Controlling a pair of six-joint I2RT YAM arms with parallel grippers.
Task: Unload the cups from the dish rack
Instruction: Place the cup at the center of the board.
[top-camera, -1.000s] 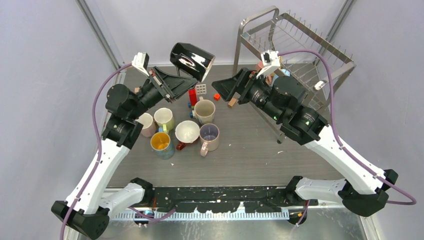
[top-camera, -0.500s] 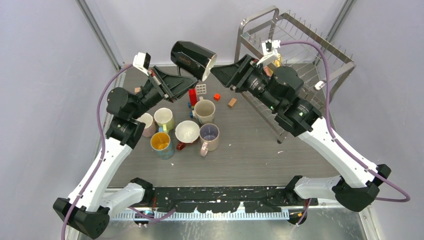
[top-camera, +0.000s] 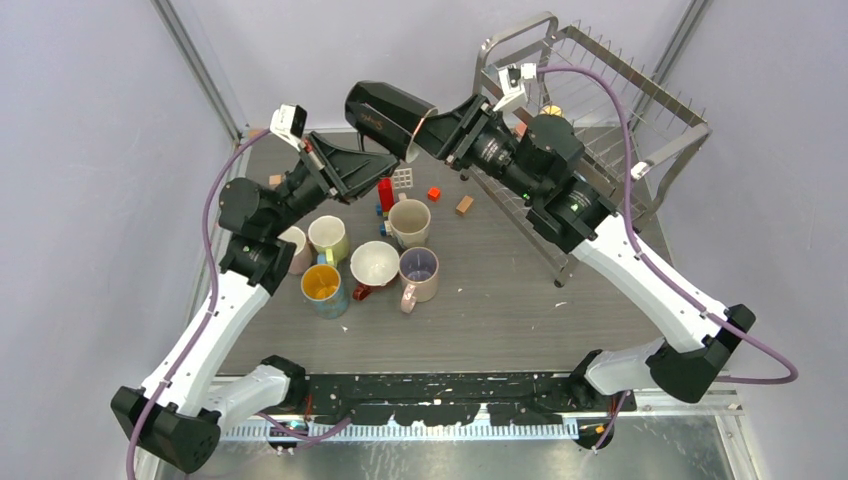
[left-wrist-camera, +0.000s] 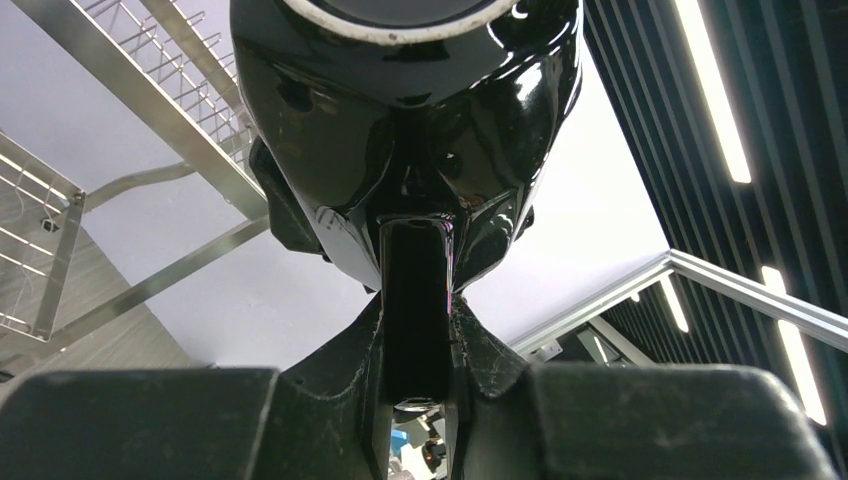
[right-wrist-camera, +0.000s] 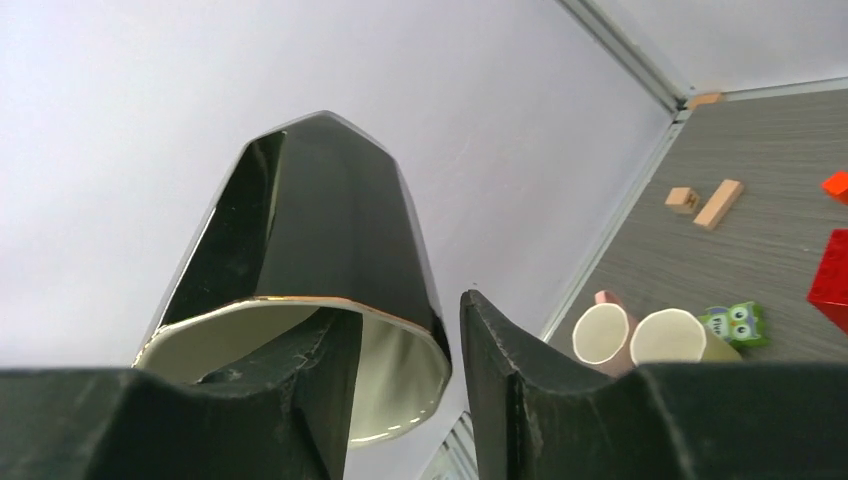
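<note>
Your left gripper (left-wrist-camera: 417, 330) is clamped on the handle of the black mug (top-camera: 385, 115), which is in the air just left of the rack (top-camera: 640, 95), mouth turned toward it. Your right gripper (right-wrist-camera: 405, 330) sits partly spread astride the rim, one finger inside, one outside, not pinching. Six other mugs (top-camera: 372, 262) stand well left of the rack.

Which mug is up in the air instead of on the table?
The black mug, held aloft on its side by the left gripper; the other mugs stand upright on the table.
</note>
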